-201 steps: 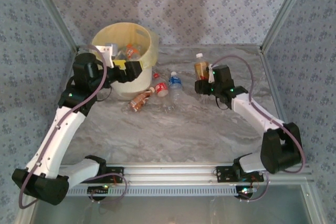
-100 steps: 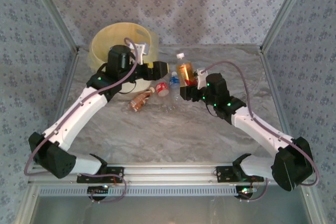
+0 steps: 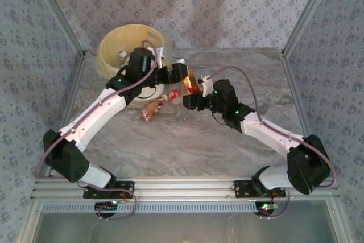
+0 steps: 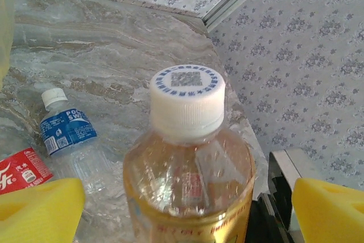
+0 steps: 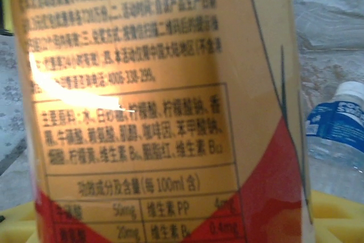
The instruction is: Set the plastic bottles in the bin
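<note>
Marbled counter (image 3: 187, 140): right claw (image 3: 193, 99) grips the glossy gold-labelled bottle (image 5: 159, 112), left claw (image 4: 185, 209), swung from the bin (image 3: 111, 49), gapes around its cap (image 4: 187, 103).

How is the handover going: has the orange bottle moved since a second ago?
Yes: the orange bottle, held by the right gripper, has moved left, closer to the bin.

Bin (image 3: 111, 41): one. Outside bin: four bottles – one gold-label bottle (image 4: 187, 180), one blue-label bottle (image 4: 67, 132), one red-label bottle (image 4: 20, 169), one orange-brown bottle (image 3: 151, 109). Inside bin: one white cap (image 3: 121, 53) visible; further count unclear. Arms: two – left arm (image 3: 96, 112), right arm (image 3: 267, 135).
</note>
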